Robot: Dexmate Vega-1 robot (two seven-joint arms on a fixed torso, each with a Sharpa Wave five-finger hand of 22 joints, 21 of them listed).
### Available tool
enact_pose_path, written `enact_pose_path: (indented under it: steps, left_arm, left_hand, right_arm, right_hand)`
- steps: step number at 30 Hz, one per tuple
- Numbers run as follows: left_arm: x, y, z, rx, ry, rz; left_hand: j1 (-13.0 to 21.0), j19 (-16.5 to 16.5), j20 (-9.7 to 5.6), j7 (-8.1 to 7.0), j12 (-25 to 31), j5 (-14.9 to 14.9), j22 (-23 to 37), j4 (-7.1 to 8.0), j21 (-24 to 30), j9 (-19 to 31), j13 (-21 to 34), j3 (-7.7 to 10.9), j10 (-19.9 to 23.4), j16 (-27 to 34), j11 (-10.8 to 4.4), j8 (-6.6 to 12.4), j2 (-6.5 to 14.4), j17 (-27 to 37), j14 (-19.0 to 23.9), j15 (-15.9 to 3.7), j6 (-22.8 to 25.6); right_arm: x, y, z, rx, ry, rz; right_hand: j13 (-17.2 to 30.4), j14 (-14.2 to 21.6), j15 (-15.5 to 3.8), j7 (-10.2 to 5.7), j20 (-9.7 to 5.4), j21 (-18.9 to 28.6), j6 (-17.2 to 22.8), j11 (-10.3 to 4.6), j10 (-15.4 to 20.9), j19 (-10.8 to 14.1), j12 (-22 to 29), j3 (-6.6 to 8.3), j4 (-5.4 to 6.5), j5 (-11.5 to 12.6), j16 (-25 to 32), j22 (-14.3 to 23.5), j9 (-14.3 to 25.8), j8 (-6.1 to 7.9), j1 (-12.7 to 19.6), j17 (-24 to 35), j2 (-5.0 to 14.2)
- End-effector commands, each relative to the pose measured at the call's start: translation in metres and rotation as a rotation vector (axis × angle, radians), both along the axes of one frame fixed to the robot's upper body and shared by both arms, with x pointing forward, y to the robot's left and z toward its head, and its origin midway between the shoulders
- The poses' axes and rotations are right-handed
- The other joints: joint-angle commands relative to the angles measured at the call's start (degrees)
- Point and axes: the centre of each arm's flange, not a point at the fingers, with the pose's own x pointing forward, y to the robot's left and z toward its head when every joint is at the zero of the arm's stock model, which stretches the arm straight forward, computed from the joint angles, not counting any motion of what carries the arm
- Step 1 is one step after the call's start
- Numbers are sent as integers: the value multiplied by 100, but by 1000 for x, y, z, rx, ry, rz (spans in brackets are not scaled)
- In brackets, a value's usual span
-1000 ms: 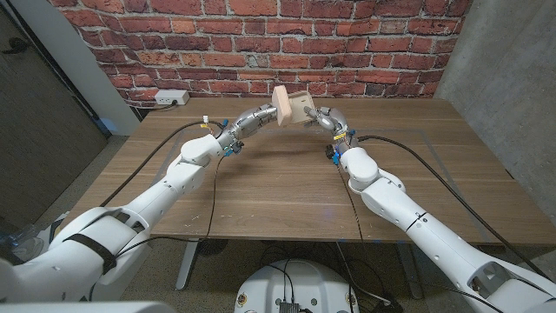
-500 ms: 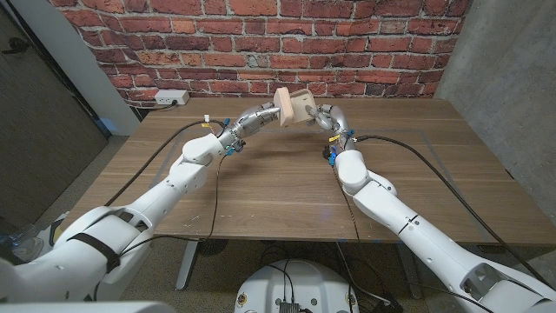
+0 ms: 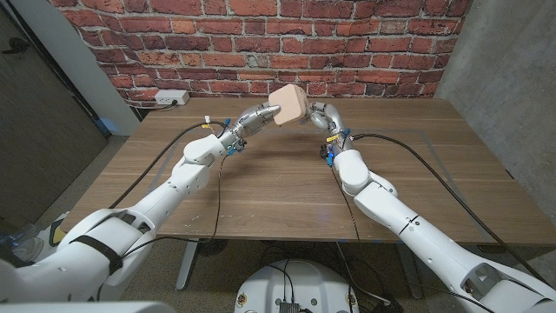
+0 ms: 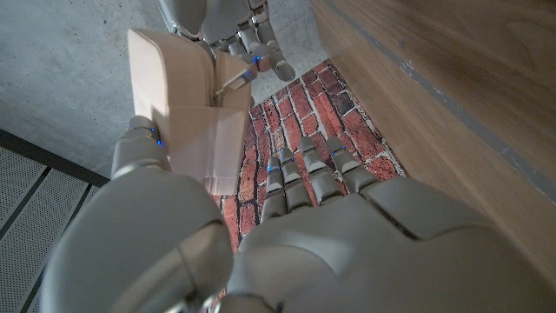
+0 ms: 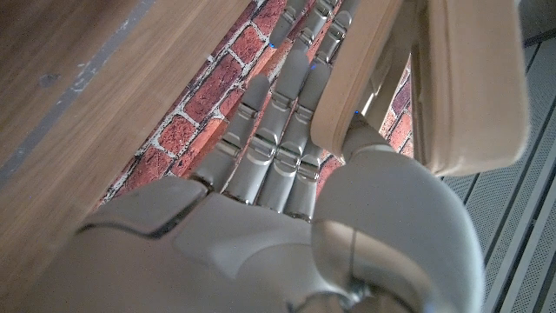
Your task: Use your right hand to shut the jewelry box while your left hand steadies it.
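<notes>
the jewelry box (image 3: pixel 289 104), pale wood, is held up above the far middle of the wooden surface (image 3: pixel 287 183), in front of the brick wall (image 3: pixel 261 39). its lid stands a little ajar in the wrist views. the left robot hand (image 3: pixel 259 116) grips one side, the right robot hand (image 3: pixel 318 114) the other, fingers against the lid.

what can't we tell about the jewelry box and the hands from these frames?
- Whether the jewelry box is fully shut: too small in the head view; the right wrist view shows a gap between its two halves.
- Contents of the box: hidden by its own panels in all views.
- Left hand contact on the box: in the left wrist view the thumb covers part of the box.
- Right hand fingers: in the head view the box hides them.
</notes>
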Motion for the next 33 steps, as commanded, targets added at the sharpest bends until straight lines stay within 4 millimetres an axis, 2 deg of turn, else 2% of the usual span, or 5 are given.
enact_pose_path:
  steps: [1,6,11,20,33]
  left_arm:
    - [-1,-5,1,-14,18,-11]
    - [-3,-7,1,-16,19,-3]
    - [-7,-8,0,-33,17,12]
    - [-12,-7,-1,-68,28,31]
    - [-16,-8,-2,-125,46,47]
  left_hand:
    - [45,19,71,22,24,28,28,8,45,9,12,26,58,25,30,28,43,18,65,-59,54]
    - [41,19,73,39,-7,15,32,27,48,10,13,-6,23,13,85,-14,30,21,63,-44,-20]
    - [158,283,116,7,107,-27,47,52,170,16,13,9,499,110,33,115,152,24,421,-110,383]
    - [716,714,239,-118,265,-400,90,25,451,25,22,281,1692,238,-403,586,676,62,1142,-406,1663]
    - [1082,962,62,-115,504,-836,107,-2,695,-31,82,486,2817,359,-605,956,931,164,1881,-681,2767]
  right_arm:
    - [-12,16,0,-81,-97,-51]
    - [-19,21,0,-125,-165,-148]
    - [-24,26,-1,-158,-239,-258]
    - [-26,28,-3,-183,-276,-310]
    - [-28,28,-4,-191,-274,-314]
  right_hand:
    - [8,14,-262,-167,-218,38,152,14,49,-27,4,46,-9,24,-22,0,-2,36,-18,20,37]
    - [17,1,-265,-174,-221,61,154,18,45,-36,2,56,-9,24,-47,-7,-13,43,-18,16,35]
    - [15,2,-259,-182,-234,81,147,4,37,-54,-10,58,-2,21,-62,-15,-14,53,-29,17,30]
    - [1,-53,-274,-220,-244,124,123,-9,0,-96,-49,84,-5,18,-138,-34,-35,60,-28,-2,20]
    - [1,-49,-277,-244,-247,187,111,-12,-13,-146,-75,108,10,11,-205,-67,-73,76,-52,-17,15]
